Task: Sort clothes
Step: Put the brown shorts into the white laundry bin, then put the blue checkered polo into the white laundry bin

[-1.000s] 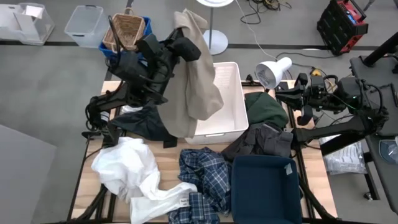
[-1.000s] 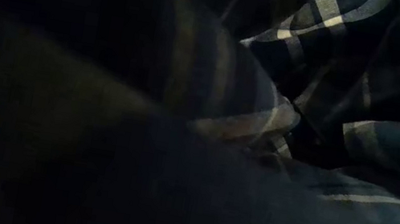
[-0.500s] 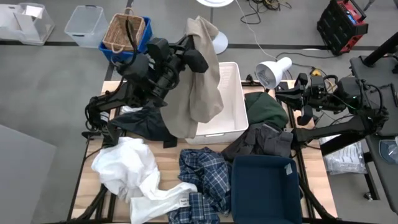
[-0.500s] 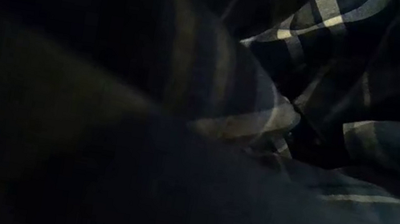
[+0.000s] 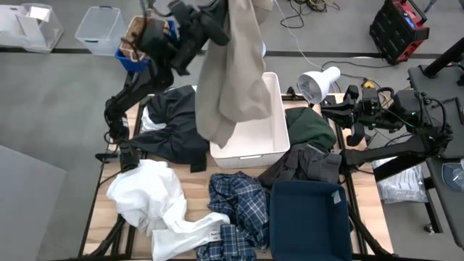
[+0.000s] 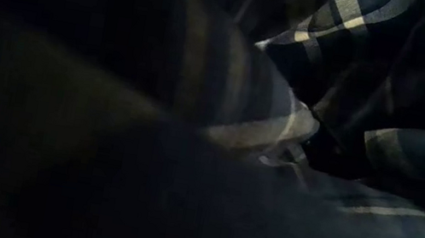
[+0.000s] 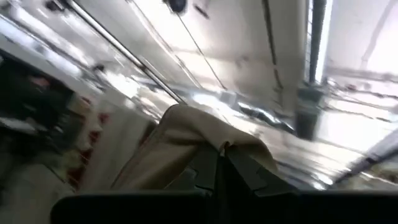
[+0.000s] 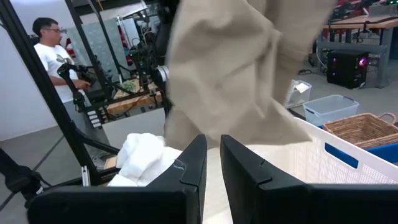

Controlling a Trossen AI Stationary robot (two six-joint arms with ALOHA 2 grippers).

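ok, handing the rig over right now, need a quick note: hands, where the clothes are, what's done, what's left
Left hand: raised high over the back of the table, shut on the tan garment, which hangs down over the white bin.
Right hand: parked at the table's right edge, nearly closed, holding nothing.
On the table: black piece at left, white clothes front left, plaid shirt front centre, dark green piece and another dark piece at right.
Done: nothing visible in the white bin or the dark blue bin.
Left: drop the tan piece, then sort the rest.
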